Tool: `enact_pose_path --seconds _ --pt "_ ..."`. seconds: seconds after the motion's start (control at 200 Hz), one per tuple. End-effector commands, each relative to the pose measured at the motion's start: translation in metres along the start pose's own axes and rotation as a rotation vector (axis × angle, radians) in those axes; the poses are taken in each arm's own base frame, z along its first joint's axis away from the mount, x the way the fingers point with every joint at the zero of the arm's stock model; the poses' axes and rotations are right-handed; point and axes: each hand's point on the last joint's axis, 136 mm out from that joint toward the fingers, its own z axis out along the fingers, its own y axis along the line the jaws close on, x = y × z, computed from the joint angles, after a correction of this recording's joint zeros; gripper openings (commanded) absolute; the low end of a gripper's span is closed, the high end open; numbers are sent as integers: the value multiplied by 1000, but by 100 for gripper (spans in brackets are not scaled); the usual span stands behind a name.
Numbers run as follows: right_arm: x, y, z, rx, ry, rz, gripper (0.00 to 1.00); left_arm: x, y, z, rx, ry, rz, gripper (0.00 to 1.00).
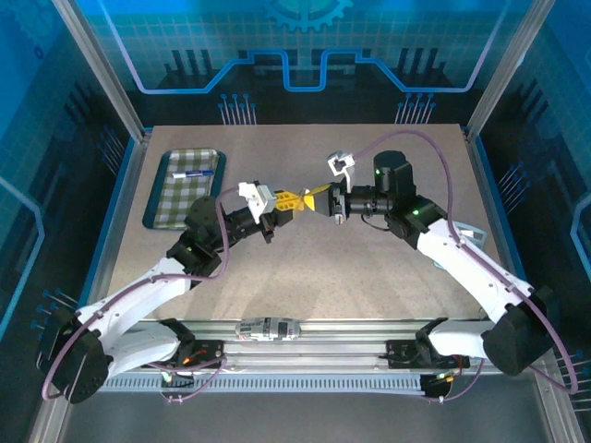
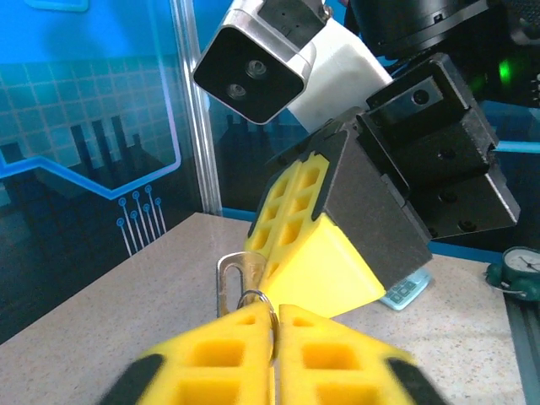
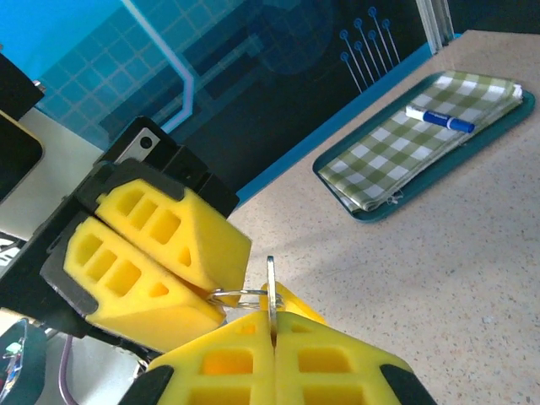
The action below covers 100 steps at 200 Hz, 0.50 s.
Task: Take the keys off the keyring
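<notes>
Both grippers meet in mid-air above the middle of the table [image 1: 305, 268]. My left gripper [image 1: 292, 201] [image 2: 274, 310] is shut on the keyring [image 2: 257, 300], a thin silver wire ring pinched between its yellow fingertips. My right gripper [image 1: 312, 197] [image 3: 272, 319] is shut on a key [image 3: 270, 283], a flat silver key standing edge-on between its pads. In the left wrist view the key's slotted head [image 2: 232, 278] sticks out beside the right gripper's yellow fingers [image 2: 316, 245]. The ring [image 3: 240, 295] runs through the key from the left gripper's fingers [image 3: 160, 253].
A teal tray [image 1: 155, 198] [image 3: 472, 148] sits at the back left, holding a green checked cloth [image 3: 422, 139] and a blue-and-white pen [image 3: 439, 120]. A small teal device [image 2: 405, 291] and a round dial [image 2: 519, 270] lie near the table's right edge.
</notes>
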Motion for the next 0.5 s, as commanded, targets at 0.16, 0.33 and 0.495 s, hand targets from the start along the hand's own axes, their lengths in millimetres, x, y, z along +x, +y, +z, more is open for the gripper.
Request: enact_pose_path --seconds 0.16,0.33,0.495 --pt "-25 5 -17 6 -82 -140 0 -20 -15 -11 24 -91 37 53" --pt "-30 15 -24 -17 -101 -177 0 -21 -12 -7 18 -80 44 60" --pt "-34 24 -29 -54 -115 -190 0 -18 -7 -2 3 -63 71 61"
